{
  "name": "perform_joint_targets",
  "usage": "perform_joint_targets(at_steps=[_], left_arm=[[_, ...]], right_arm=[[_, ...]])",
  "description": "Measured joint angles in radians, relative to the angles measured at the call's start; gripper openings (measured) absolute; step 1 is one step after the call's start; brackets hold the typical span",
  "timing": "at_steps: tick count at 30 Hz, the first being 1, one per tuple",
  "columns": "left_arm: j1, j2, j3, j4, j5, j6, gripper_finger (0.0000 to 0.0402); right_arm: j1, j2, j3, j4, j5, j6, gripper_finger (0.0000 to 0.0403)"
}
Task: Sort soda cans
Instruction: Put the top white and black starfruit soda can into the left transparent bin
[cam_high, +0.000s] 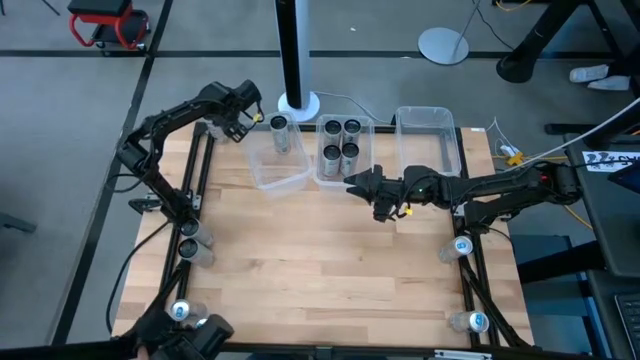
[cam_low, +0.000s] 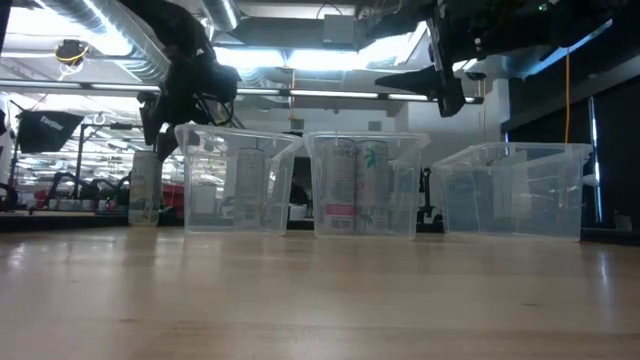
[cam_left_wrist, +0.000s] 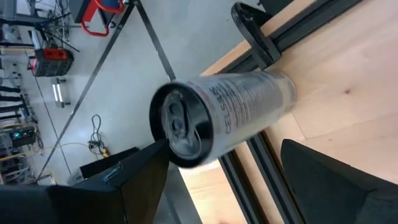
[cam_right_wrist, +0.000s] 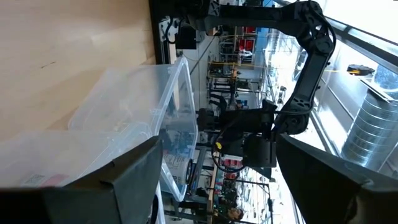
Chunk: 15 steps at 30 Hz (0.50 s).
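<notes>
My left gripper (cam_high: 250, 120) hovers spread, empty, beside a silver dark-topped soda can (cam_left_wrist: 217, 115) at the table's far-left edge. My right gripper (cam_high: 356, 182), jaws spread, hangs before the clear plastic middle bin (cam_high: 345, 178) holding four cans (cam_high: 341, 140).

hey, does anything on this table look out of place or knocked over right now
Nothing is knocked over or spilled. The odd ones out are the soda cans at the table's edges, standing outside the bins, while four cans share the middle bin. The right bin holds none.
</notes>
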Motion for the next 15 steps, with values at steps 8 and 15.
perform_joint_targets(at_steps=[8, 15], left_arm=[[-0.073, -0.018, 0.0, -0.118, -0.004, 0.089, 0.0296], [-0.091, -0.022, 0.0, -0.106, -0.119, 0.356, 0.0296]], right_arm=[[0.0, 0.0, 0.0, 0.0, 0.0, 0.0, 0.0312], [0.0, 0.0, 0.0, 0.002, -0.004, 0.0, 0.0312]])
